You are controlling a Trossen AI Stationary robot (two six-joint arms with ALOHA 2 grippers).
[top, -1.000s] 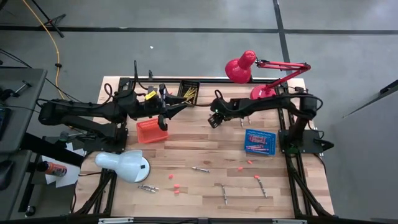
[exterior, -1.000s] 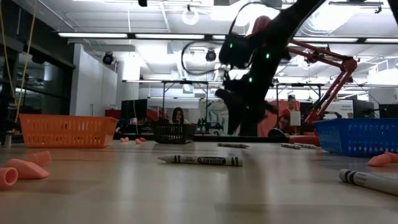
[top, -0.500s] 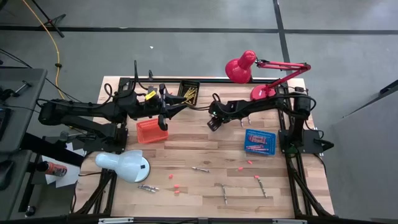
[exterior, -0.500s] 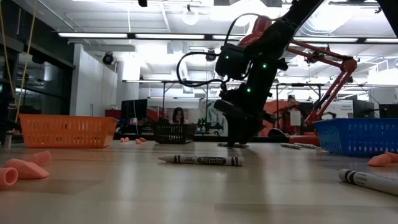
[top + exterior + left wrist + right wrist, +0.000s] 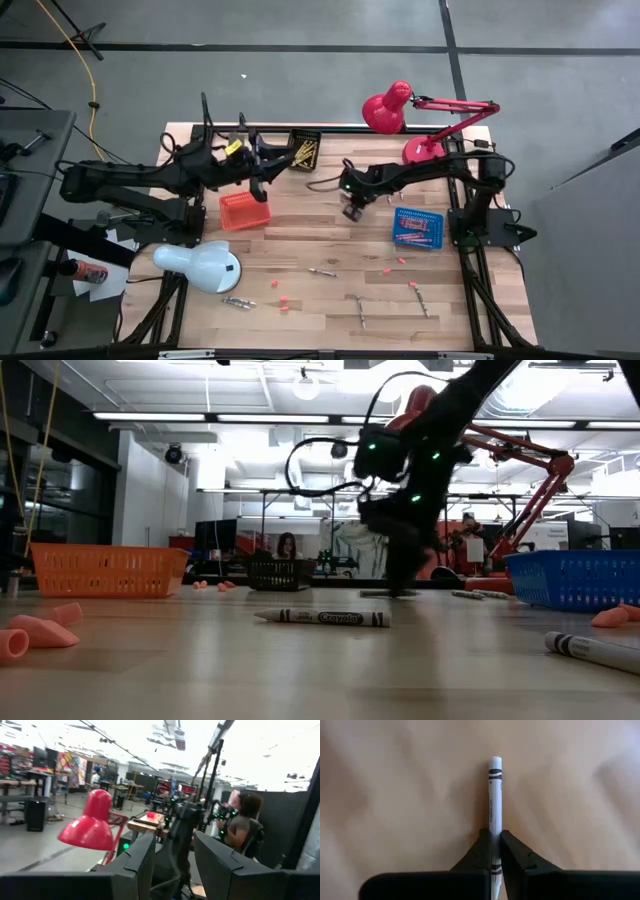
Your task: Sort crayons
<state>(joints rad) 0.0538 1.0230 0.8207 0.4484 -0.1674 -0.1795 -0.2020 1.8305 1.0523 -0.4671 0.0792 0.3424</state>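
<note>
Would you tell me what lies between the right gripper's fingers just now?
A grey crayon, lying lengthwise between the right gripper's closed fingers on the table, in the right wrist view.

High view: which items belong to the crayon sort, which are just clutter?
Job: grey crayon in right gripper; loose crayons; black bin, orange basket, blue basket.
Clutter: red lamp, white lamp, pink chips.

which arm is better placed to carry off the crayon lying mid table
Right. The right gripper has its jaws closed on the thin grey paper-wrapped crayon lying on the table; the left gripper is raised beside the orange basket.
</note>
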